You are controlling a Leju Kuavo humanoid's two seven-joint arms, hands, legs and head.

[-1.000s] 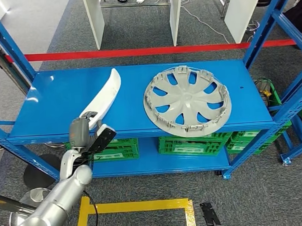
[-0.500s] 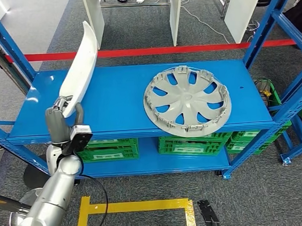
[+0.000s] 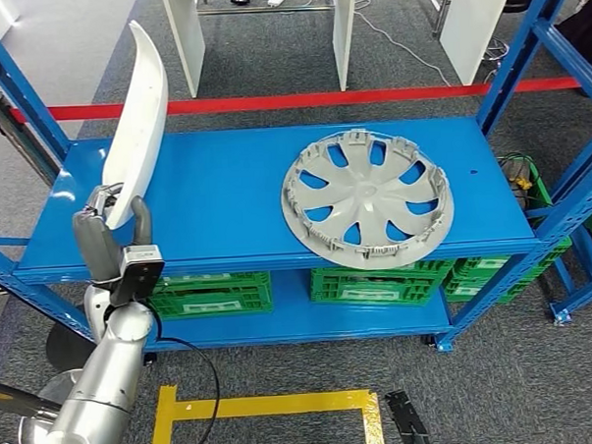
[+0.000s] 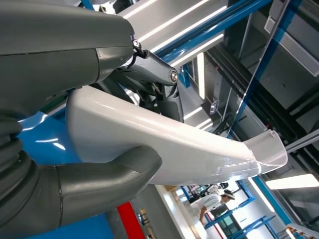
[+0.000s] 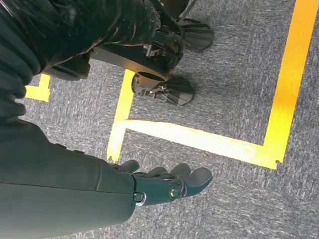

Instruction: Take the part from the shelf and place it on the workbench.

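The left robot hand is clamped on the white part, held upright clear of the blue shelf, while the right robot hand hangs empty with fingers extended, so pickup looks complete and transfer to the bench remains.

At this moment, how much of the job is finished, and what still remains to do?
Done: the left hand grips the white part at its lower end, and the part stands raised clear of the blue shelf. In hand: carrying it, nearly upright. Left: placing it on the workbench. The grey wheel cover lies on the shelf. The right hand hangs over the carpet, holding nothing.
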